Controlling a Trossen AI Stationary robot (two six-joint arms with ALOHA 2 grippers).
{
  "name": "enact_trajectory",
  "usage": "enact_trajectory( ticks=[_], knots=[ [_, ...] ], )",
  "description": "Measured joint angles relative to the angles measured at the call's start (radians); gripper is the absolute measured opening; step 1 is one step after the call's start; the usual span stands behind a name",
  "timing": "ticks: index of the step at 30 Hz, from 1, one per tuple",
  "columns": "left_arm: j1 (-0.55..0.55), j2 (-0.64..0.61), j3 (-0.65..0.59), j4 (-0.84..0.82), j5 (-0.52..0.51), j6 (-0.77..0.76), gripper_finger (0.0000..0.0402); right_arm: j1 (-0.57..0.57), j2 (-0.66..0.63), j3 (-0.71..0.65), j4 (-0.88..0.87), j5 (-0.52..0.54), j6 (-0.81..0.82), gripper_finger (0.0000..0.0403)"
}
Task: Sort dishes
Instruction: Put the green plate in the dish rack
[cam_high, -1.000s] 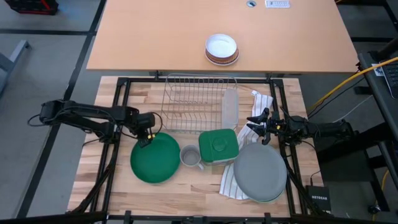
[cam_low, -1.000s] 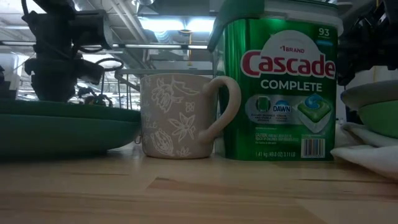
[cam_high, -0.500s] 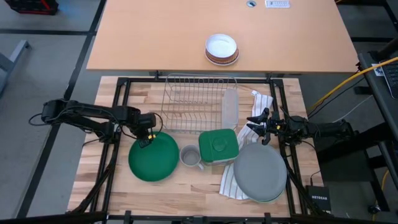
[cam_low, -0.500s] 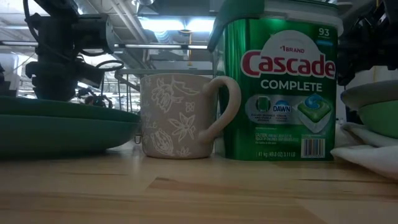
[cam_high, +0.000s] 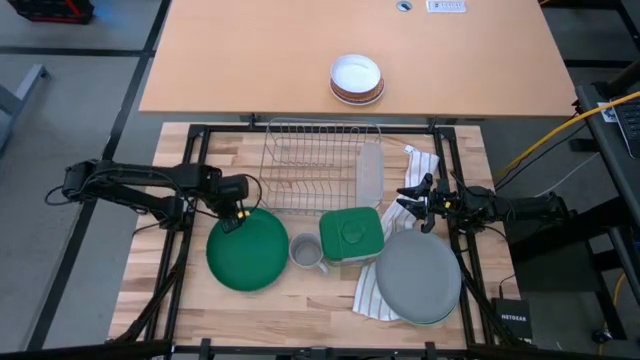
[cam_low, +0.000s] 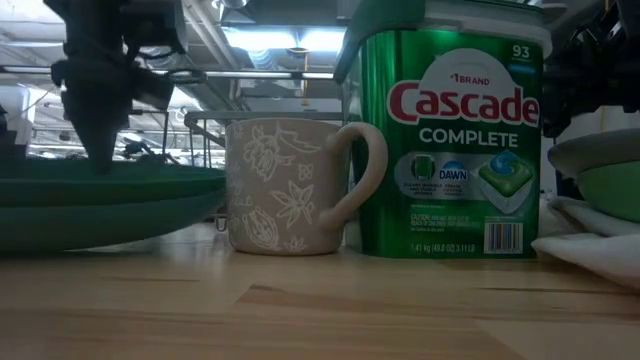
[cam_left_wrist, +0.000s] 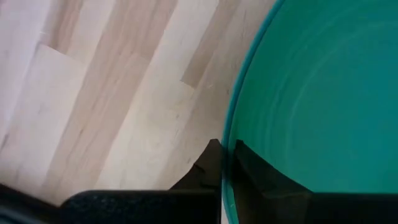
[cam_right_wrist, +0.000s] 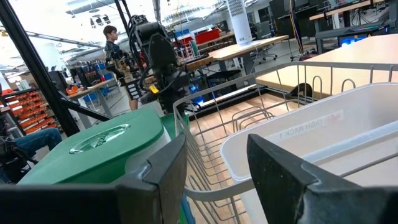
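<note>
A dark green plate (cam_high: 245, 252) lies at the table's left; in the low view its rim (cam_low: 120, 182) sits over a teal plate (cam_low: 90, 215). My left gripper (cam_high: 232, 217) points down at the plate's far-left rim and is shut on it. A grey plate (cam_high: 418, 277) rests on a light green one (cam_low: 610, 195) at the near right, on a striped towel. My right gripper (cam_high: 415, 205) hovers level just beyond the grey plate, open and holding nothing, and shows open in its wrist view (cam_right_wrist: 217, 174). My left gripper pinches the plate's far-left rim (cam_left_wrist: 227, 134), one finger over the inside of the plate and one outside it. The fingers come from above, pointing down. The rim stands a little raised, so the plate tilts; whether the teal plate is gripped too, I cannot tell.
A wire dish rack (cam_high: 315, 165) with a white holder (cam_high: 370, 172) stands at the far middle. A grey mug (cam_high: 305, 252) and a green Cascade tub (cam_high: 351, 235) sit between the two stacks. A white bowl (cam_high: 357, 78) rests on the table beyond.
My left gripper has shut on the far-left rim of the green plate and risen. The plate's far edge has come up with it, so the plate now tilts, and it has slid slightly toward the table's left edge.
</note>
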Motion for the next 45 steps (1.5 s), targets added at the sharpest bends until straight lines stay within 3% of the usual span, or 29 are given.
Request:
enact_trajectory(
  ticks=[13, 27, 45],
  knots=[
    [-0.100, 0.004, 0.065, -0.055, 0.006, 0.049, 0.0002, 0.000, 0.000, 0.000, 0.001, 0.000, 0.000, 0.0172],
    [-0.181, 0.081, -0.079, 0.139, 0.014, -0.125, 0.0005, 0.000, 0.000, 0.000, 0.001, 0.000, 0.001, 0.0172],
    [-0.180, 0.113, -0.087, 0.153, 0.002, -0.160, 0.0007, 0.000, 0.000, 0.000, 0.001, 0.000, 0.001, 0.0172]
  ],
)
